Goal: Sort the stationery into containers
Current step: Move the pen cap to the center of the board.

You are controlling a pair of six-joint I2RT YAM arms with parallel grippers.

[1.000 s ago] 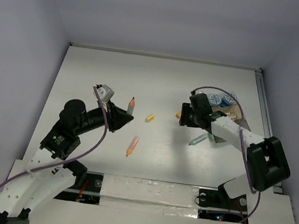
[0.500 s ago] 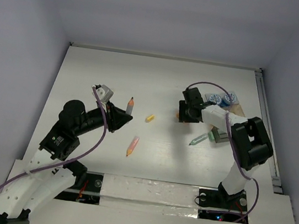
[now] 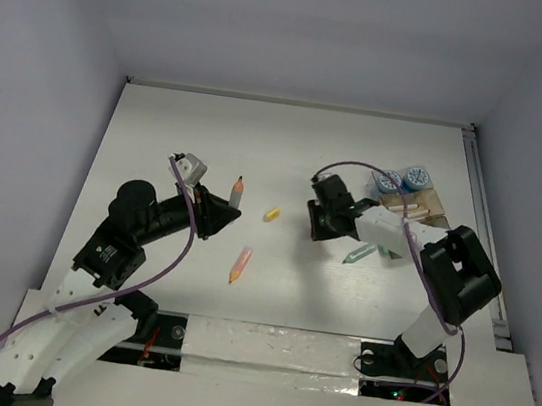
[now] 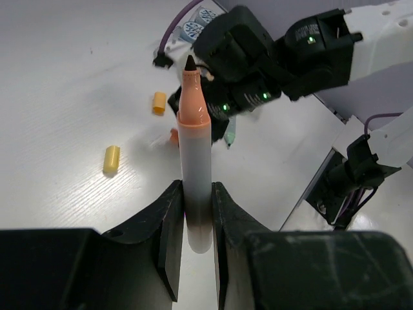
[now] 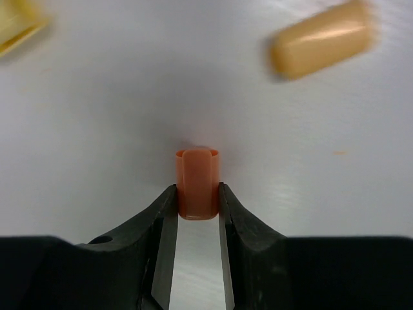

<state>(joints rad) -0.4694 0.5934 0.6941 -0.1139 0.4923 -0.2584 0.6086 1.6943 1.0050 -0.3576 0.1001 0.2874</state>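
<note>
My left gripper (image 4: 197, 194) is shut on the grey barrel of an orange pen (image 4: 195, 142), which points away with its black tip bare; in the top view that pen (image 3: 237, 192) sticks up left of centre, off the table. My right gripper (image 5: 197, 190) is low over the table with both jaws pressed on a short orange cap (image 5: 197, 181). In the top view the right gripper (image 3: 320, 226) covers the cap. The containers (image 3: 424, 206) sit at the right, behind the right arm, beside the blue-and-white pots (image 3: 403, 179).
A yellow stub (image 3: 272, 213) lies between the grippers, and an orange-yellow stub (image 5: 321, 39) lies just beyond the cap. An orange pen (image 3: 239, 265) lies near the front. A green pen (image 3: 358, 254) lies under the right forearm. Walls enclose the table.
The right arm has swung left, away from the containers, come down over the orange cap and narrowed its jaws onto it. The left arm has stayed put with its pen.
</note>
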